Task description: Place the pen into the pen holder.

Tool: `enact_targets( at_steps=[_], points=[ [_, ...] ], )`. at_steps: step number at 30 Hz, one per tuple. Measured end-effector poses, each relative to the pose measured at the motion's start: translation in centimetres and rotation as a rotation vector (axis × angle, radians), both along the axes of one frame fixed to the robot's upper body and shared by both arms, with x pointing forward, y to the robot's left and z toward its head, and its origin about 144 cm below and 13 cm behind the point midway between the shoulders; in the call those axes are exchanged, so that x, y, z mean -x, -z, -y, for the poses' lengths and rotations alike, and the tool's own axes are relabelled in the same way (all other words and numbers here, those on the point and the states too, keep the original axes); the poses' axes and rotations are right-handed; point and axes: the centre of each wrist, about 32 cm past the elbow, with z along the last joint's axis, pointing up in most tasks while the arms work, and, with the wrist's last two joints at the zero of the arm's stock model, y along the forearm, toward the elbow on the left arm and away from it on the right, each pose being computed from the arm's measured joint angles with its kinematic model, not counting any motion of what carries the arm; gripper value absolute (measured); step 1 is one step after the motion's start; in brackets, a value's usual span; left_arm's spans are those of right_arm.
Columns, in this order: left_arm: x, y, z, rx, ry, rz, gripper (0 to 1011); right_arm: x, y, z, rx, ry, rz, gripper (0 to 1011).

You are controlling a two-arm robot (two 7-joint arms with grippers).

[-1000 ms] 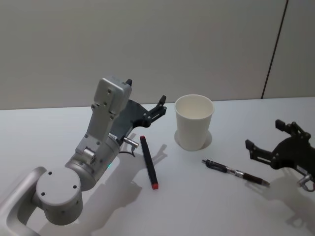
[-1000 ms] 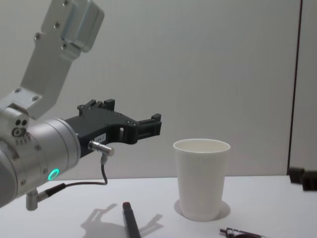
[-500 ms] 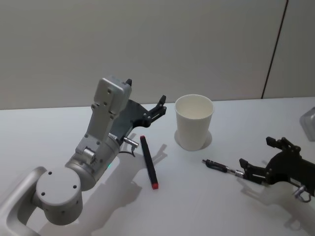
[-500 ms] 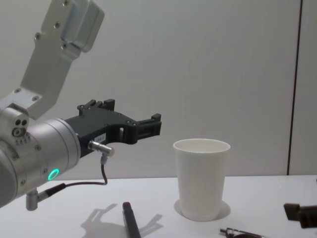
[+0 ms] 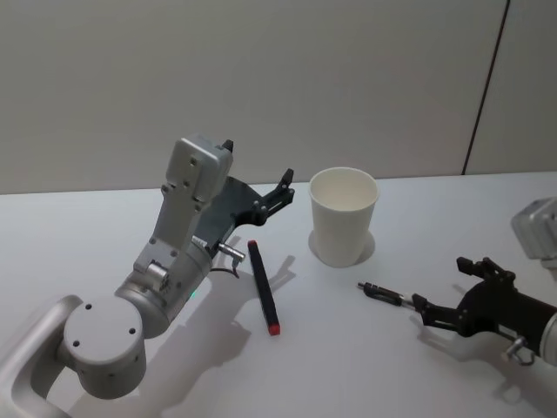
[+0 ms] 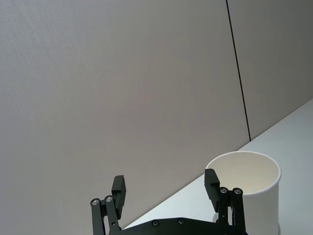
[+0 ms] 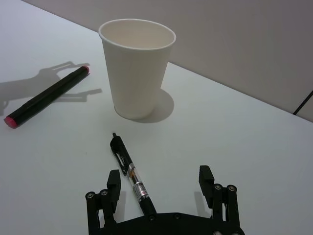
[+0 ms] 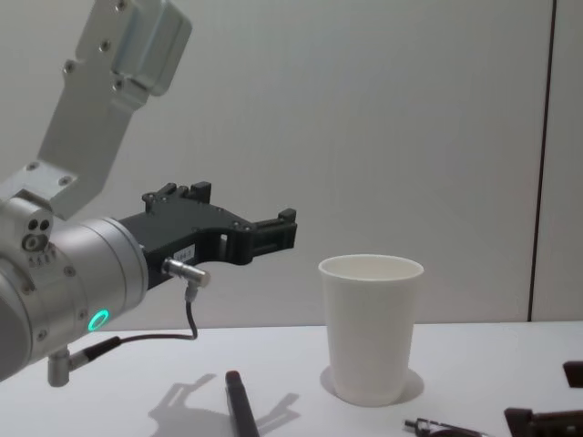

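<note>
The pen, black with a clear middle section, lies flat on the white table to the right of the pen holder. The pen holder is a plain white paper cup standing upright and empty. My right gripper is low over the table and open. In the right wrist view the pen runs from the pen holder toward my right gripper, its writing end lying between the fingers, closer to one. My left gripper hangs open in the air left of the holder, holding nothing.
A black marker with a red cap lies on the table left of the cup, below the left gripper. The white table runs back to a plain grey wall. The marker also appears in the chest view.
My right gripper has come down and moved left toward the pen, so its open fingers now straddle the pen's writing end. The left arm, cup and marker have not moved.
</note>
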Motion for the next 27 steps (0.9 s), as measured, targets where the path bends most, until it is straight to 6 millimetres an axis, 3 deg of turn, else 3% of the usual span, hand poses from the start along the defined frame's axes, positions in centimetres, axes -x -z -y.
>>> enact_targets(
  at_steps=[27],
  points=[
    [0.0, 0.0, 0.0, 0.0, 0.0, 0.0, 1001, -2.0, 2.4, -0.9, -0.022, -0.043, -0.04, 1001]
  ],
)
